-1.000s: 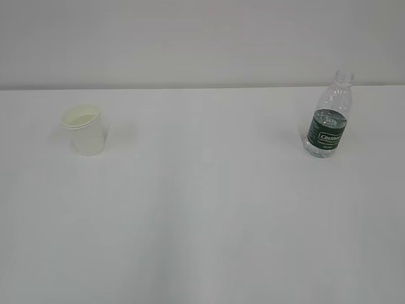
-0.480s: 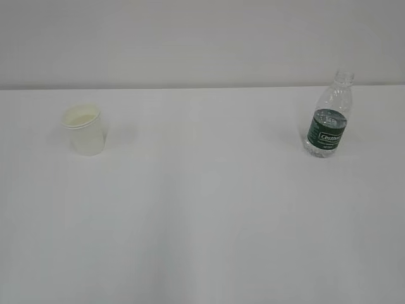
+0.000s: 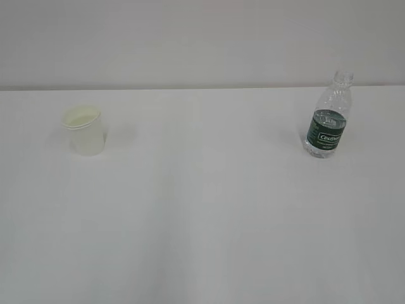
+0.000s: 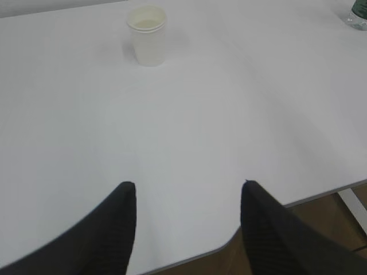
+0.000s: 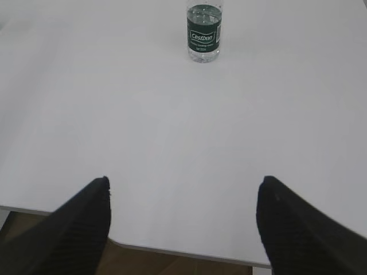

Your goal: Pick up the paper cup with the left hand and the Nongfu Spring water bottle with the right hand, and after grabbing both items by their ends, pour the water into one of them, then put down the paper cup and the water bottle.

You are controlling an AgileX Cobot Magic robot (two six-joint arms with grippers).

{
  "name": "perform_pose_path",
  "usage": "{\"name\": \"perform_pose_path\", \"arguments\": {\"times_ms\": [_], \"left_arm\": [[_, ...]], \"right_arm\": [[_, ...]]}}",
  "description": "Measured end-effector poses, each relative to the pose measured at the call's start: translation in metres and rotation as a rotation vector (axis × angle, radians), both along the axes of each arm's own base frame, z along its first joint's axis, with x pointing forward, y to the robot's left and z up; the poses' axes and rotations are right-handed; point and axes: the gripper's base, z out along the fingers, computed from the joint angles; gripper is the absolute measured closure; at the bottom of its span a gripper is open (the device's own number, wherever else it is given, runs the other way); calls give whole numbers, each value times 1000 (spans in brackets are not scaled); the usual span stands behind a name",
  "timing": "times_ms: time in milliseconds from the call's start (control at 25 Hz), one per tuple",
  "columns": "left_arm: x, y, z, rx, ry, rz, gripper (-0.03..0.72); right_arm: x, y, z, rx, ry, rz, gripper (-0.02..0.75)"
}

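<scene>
The cup (image 3: 83,130) stands upright on the white worktop (image 3: 202,215), toward its far left corner, mouth up, with a pale cream inside. The bottle (image 3: 328,116) stands upright toward the far right corner, well apart from the cup, with no cap on its threaded neck and a dark green label round its lower half. Water (image 3: 323,147) shows in the clear base below the label; how high it reaches behind the label cannot be told.

Neither arm appears in the exterior view. In the left wrist view the left hand (image 4: 188,192) hangs above the near edge of the worktop, its two black fingers (image 4: 112,229) spread apart with only bare surface between them, gripping nothing. The cup (image 4: 148,34) sits far ahead of it, a little left of the gap.

In the right wrist view the right hand (image 5: 183,186) also hangs over the near edge, its fingers (image 5: 287,229) standing wider apart and equally empty. The bottle (image 5: 203,31) stands far ahead, roughly in line with the middle of the gap, its label facing the camera.
</scene>
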Motion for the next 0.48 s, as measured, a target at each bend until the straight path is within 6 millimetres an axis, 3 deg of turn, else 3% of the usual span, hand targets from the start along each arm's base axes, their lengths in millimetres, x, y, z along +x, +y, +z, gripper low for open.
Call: {"name": "perform_pose_path", "arguments": {"times_ms": [480], "left_arm": [[0, 0, 0, -2, -2, -1, 275]], "right_arm": [[0, 0, 0, 2, -3, 1, 148]]}}
